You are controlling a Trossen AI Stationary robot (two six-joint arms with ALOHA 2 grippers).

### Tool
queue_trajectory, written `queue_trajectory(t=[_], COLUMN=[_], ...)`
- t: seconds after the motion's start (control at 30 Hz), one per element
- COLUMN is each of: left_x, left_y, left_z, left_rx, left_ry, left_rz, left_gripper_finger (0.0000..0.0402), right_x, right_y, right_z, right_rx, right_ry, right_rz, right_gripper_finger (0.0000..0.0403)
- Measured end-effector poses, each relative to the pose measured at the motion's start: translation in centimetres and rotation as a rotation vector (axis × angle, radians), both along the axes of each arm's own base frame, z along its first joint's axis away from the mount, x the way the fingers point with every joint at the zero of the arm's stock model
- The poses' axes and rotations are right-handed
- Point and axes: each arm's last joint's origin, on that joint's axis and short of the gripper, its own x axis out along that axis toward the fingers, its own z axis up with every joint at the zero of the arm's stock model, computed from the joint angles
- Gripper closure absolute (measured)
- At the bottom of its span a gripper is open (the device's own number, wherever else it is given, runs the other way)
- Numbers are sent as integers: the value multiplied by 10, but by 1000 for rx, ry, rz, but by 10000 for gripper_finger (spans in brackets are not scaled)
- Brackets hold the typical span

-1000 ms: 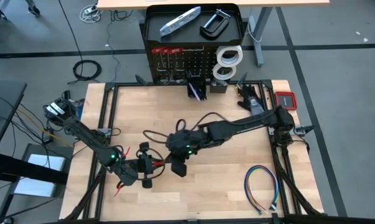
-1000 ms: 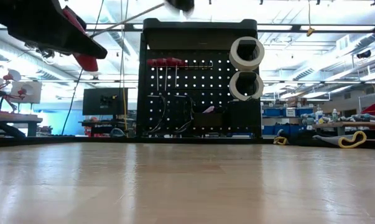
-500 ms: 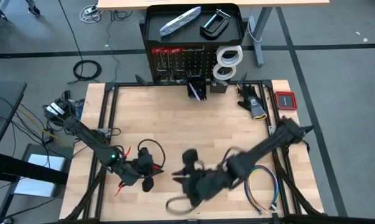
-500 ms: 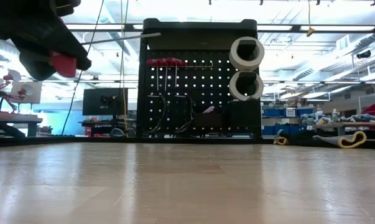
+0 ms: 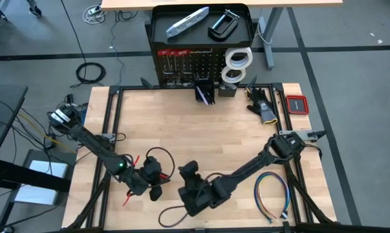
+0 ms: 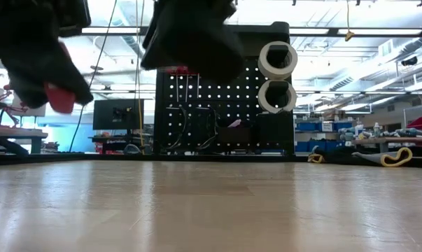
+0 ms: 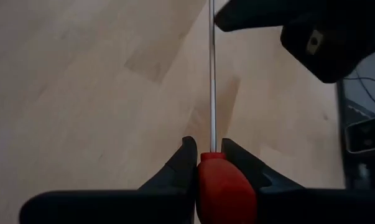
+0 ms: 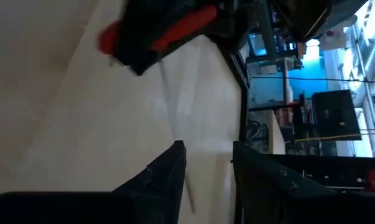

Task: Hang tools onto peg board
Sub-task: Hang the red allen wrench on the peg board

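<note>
Overhead, the left gripper (image 5: 157, 183) and right gripper (image 5: 189, 173) meet near the surface's (image 5: 201, 129) front edge, the board (image 5: 201, 65) well beyond.

Left wrist: fingers (image 7: 182, 163) clamp the screwdriver's (image 7: 219, 182) red handle, its thin, stiff, slippery-looking shaft pointing ahead; best held by the handle.

Right wrist: fingers (image 8: 168, 168) parted, empty, just short of the shaft.

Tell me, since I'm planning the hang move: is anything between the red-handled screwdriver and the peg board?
The left claw grips the red-handled screwdriver near the table's front edge. The right claw sits close beside its shaft. The wood toward the peg board is bare; nothing visible blocks it.
</note>
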Motion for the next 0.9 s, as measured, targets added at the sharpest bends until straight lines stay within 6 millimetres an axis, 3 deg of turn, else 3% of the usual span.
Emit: queue_trajectory(t=[0.23,0.57,0.9], left_x=[2,2,2], left_y=[-1,-2,-2], left_z=[-5,-5,-5], left_rx=[1,-10,-13], left_ry=[13,20,16], left_rz=[3,-12,-12], left_gripper_finger=[344,344,344], right_x=[6,-7,-7], right_y=[-8,-18,-19], right_z=[-4,-11,-11], right_rx=[84,-18,-17], right_ry=[79,199,203], right_rz=[69,-2,-5], right_gripper_finger=[262,266,310])
